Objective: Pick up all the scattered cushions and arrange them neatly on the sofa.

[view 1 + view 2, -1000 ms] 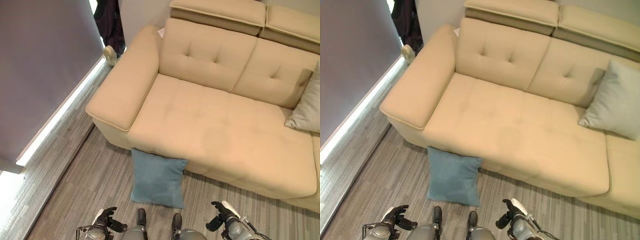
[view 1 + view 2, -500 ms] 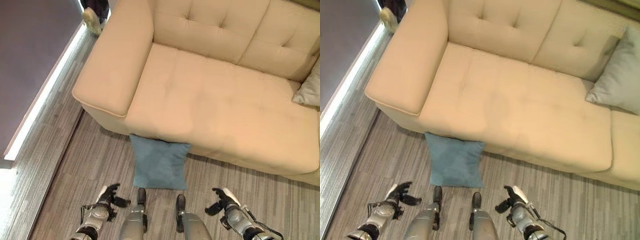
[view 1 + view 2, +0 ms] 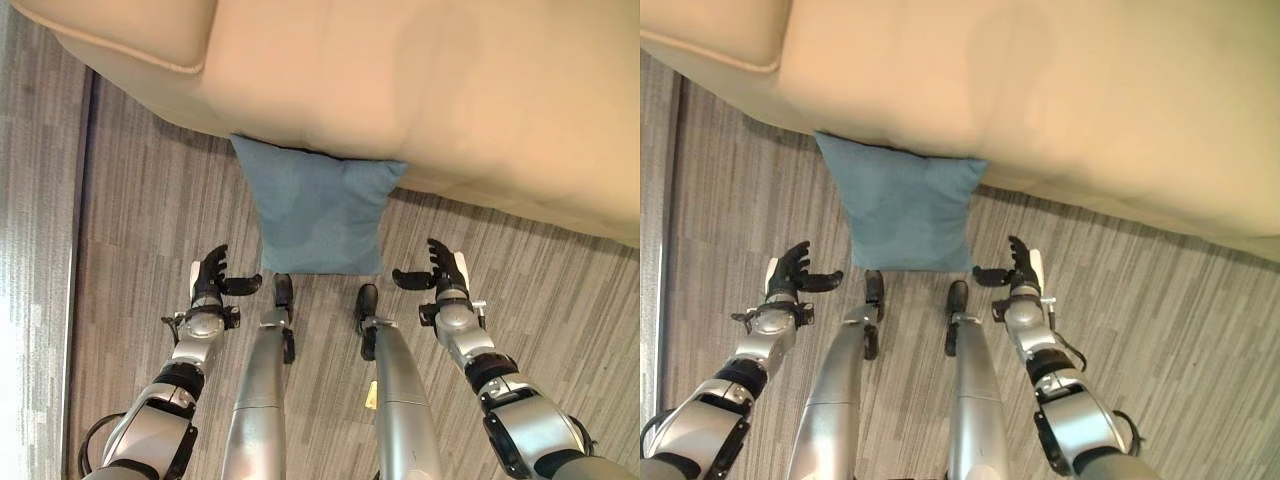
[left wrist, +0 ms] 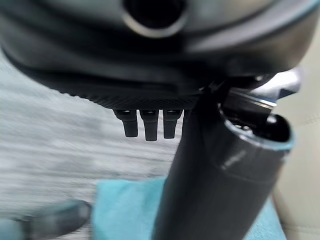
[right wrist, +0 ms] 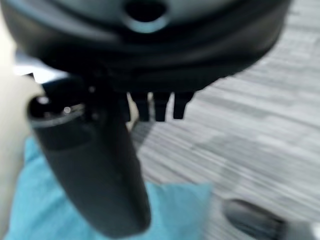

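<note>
1. Teal-blue fabric covers the one cushion (image 3: 318, 212) in sight, which stands on the floor (image 3: 140, 200) and leans against the front of the sofa (image 3: 450, 90).
2. Its upper edge lies against the front of the sofa, and its lower edge rests on the grey, wood-striped floor.
3. The sofa is upholstered in a tan, leather-like material, and the front corner of its armrest (image 3: 120, 35) shows at the robot's left.
4. The left hand (image 3: 210, 285) hovers over the floor, just beside the cushion's lower left corner and apart from it.
5. Its fingers are spread and only lightly bent, with the thumb pointing in towards the cushion, and it has hold of nothing.
6. The right hand (image 3: 440, 272) hovers likewise near the cushion's lower right corner, without touching it.
7. Its fingers are also loosely spread, the thumb reaching in towards the cushion, and its grasp is empty.
8. Both hands sit at about the same level, with the cushion between them.
9. The left wrist view shows the cushion (image 4: 125, 210) past the thumb, and the right wrist view shows the cushion (image 5: 175, 210) with the striped floor (image 5: 250, 120) beyond it.
</note>
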Controlling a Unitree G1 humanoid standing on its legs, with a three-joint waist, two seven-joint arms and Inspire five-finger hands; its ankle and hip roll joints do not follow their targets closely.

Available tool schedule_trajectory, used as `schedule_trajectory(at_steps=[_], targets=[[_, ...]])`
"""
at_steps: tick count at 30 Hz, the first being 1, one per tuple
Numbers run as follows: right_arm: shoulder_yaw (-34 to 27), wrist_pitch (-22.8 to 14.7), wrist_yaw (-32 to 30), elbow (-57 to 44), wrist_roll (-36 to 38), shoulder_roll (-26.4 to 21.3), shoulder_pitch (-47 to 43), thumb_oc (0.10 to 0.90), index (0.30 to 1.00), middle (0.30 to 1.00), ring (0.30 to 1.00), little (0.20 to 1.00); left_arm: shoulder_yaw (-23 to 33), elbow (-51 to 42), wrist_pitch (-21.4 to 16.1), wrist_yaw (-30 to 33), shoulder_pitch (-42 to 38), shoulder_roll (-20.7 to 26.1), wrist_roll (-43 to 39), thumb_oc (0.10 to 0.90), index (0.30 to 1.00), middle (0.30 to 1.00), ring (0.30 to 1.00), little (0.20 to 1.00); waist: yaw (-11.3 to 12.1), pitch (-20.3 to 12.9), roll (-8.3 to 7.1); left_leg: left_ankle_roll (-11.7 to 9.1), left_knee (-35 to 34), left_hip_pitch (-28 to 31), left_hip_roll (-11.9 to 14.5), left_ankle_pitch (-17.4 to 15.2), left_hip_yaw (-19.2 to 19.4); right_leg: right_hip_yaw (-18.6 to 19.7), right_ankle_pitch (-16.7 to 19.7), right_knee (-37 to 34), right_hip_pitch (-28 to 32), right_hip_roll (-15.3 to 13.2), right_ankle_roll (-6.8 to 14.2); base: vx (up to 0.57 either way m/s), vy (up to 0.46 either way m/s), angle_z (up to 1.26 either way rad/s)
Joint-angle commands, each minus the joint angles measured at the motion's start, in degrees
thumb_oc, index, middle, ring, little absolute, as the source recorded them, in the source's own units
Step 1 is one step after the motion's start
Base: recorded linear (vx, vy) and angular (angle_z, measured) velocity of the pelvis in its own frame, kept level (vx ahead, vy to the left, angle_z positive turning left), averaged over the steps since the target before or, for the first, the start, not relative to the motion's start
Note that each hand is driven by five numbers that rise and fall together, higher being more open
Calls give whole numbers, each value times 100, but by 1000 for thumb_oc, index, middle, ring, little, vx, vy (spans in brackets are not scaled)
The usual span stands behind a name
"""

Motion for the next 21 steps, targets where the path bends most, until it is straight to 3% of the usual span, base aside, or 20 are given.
schedule_trajectory(at_steps=[1,7,17,21], targets=[[59,-251,-401,-387,205,-218,255,800,900,900,900,900,196,-83,-283,438,183,91,-247,800,900,900,900,900,-20,-563,209,-13,78,-379,13,-488,-214,-13,94,-408,-283,79,122,18,-35,2],[330,-311,-581,-508,301,-221,-704,800,900,900,900,900,-11,16,-271,627,-658,266,-365,800,900,900,900,900,-37,-570,162,-5,406,-1374,-64,-409,-256,38,33,87,-1333,80,109,8,-30,3],[692,-413,-621,-306,712,34,-1735,800,900,900,900,900,-407,219,-254,693,-1693,242,-524,800,900,900,900,900,16,-579,158,9,523,-1927,-139,-353,-297,45,28,275,-1894,68,152,18,-2,3],[944,-552,-615,-345,1058,516,-2238,800,900,900,900,900,-678,358,-231,730,-2340,2,-653,800,900,900,900,900,30,-612,143,0,530,-2032,-180,-332,-337,58,39,273,-2010,87,161,4,0,1]])
